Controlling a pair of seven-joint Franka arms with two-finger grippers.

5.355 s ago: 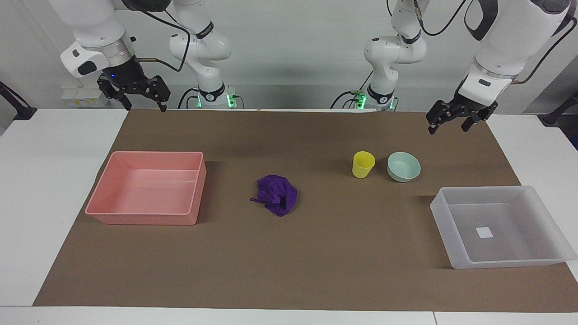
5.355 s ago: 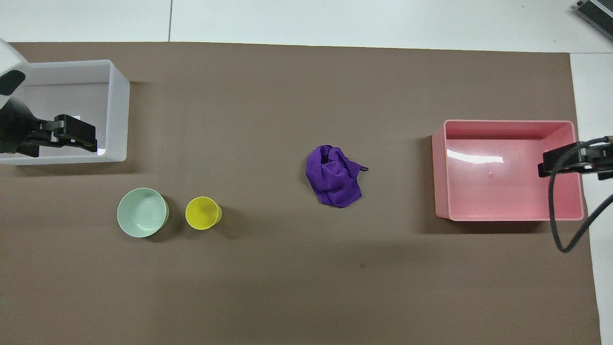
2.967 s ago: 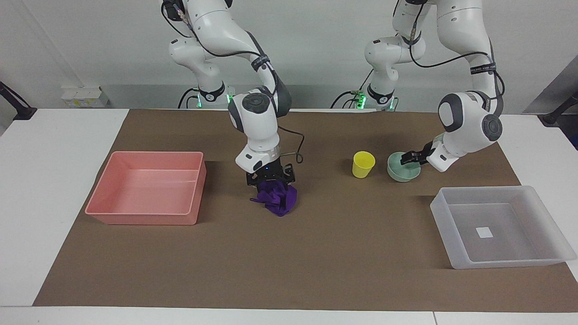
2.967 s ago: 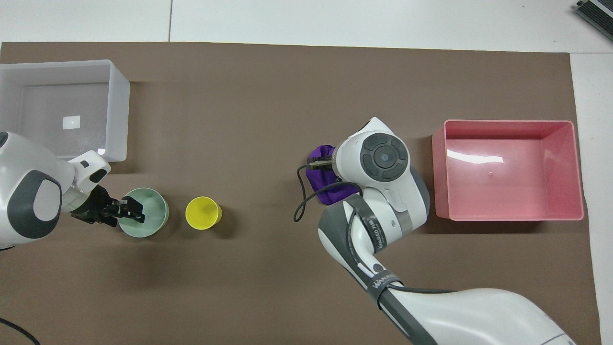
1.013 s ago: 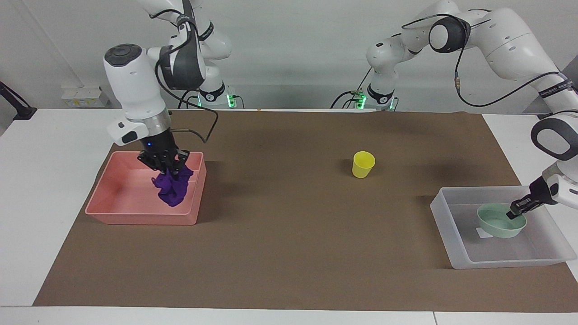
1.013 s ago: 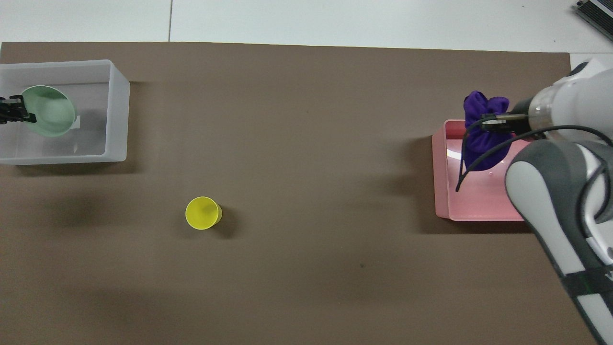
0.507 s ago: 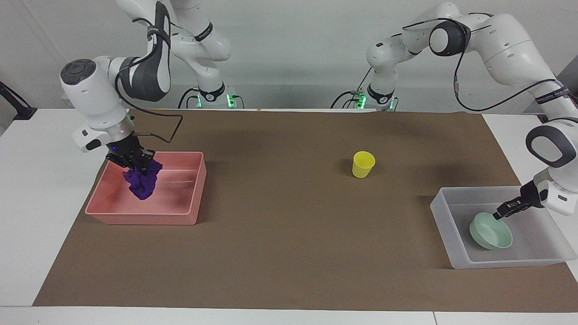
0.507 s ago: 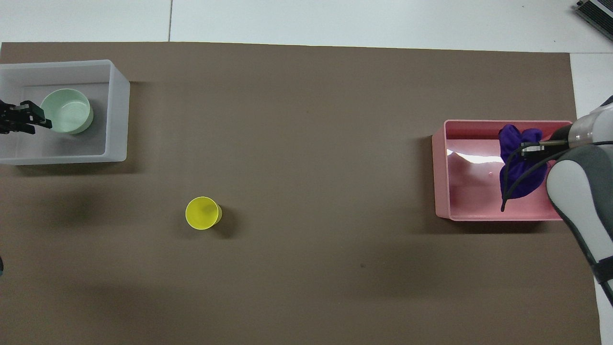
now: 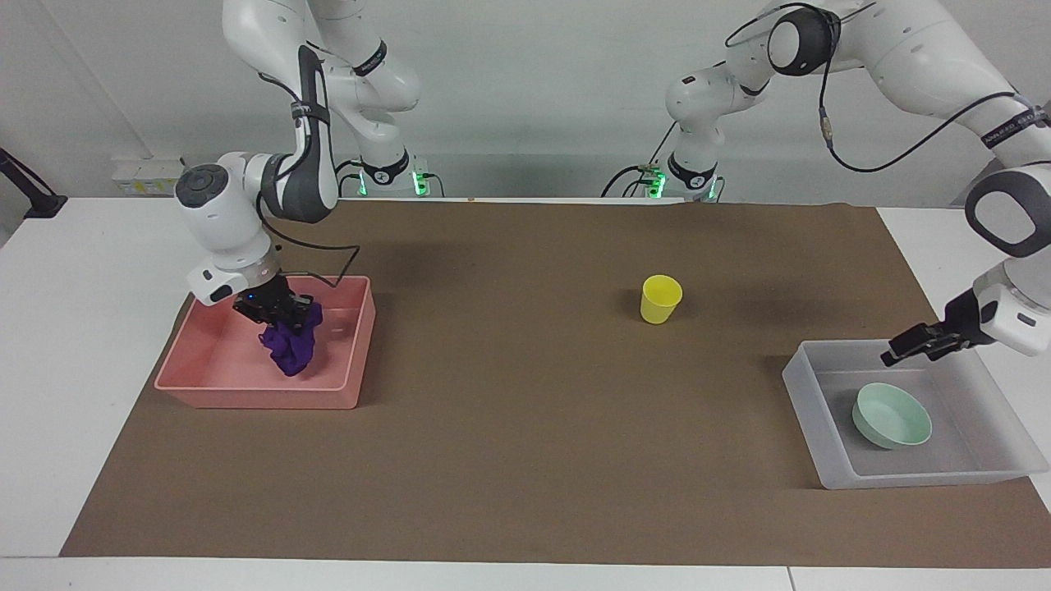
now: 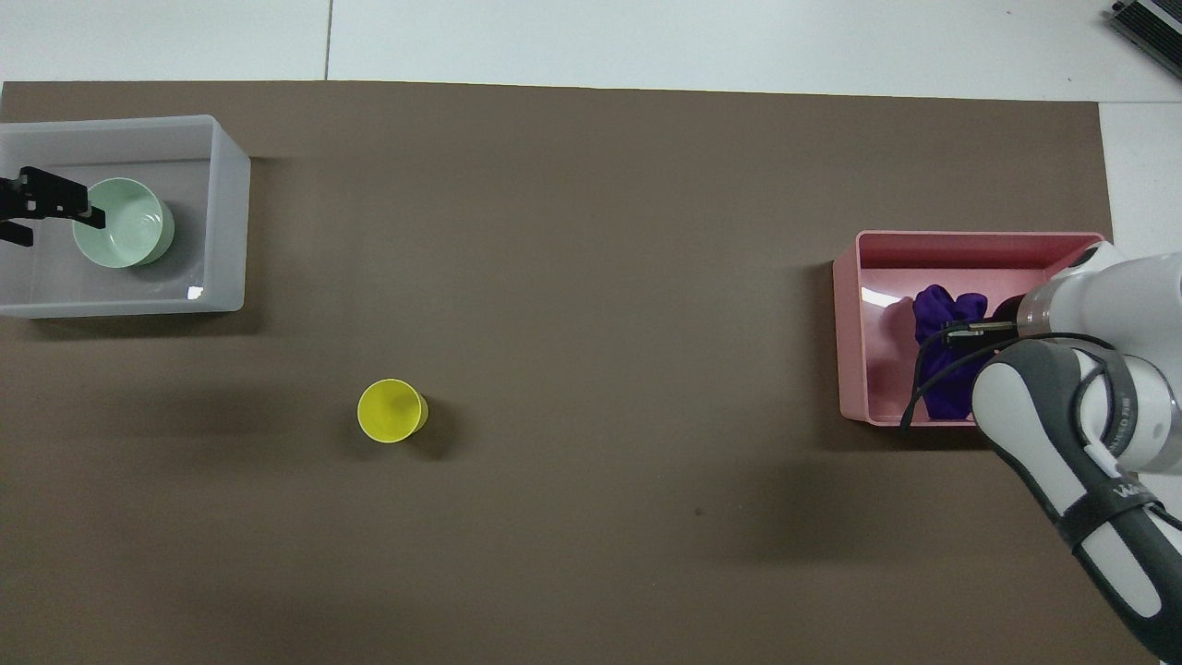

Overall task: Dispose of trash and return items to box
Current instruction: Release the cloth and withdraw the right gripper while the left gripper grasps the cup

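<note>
The purple trash [image 9: 289, 351] [image 10: 937, 309] is inside the pink tray [image 9: 254, 396] [image 10: 850, 342], its top bunched up against my right gripper [image 9: 277, 313] [image 10: 960, 328], which is low over the tray. The mint-green bowl [image 9: 892, 415] [image 10: 125, 222] lies upright on the floor of the translucent box [image 9: 920, 478] [image 10: 231, 222]. My left gripper [image 9: 897, 355] [image 10: 60, 222] hangs open above the box beside the bowl, apart from it. The yellow cup [image 9: 660, 298] [image 10: 391, 410] stands alone on the brown mat, nearer to the robots than the box.
The pink tray sits at the right arm's end of the mat and the box at the left arm's end. The right arm's forearm and cable hang over the tray's edge nearest the robots. White tabletop borders the mat.
My left gripper has let go of the bowl and lifted off it; the bowl now rests in the box. My right gripper has carried the trash lower and toward the tray's middle.
</note>
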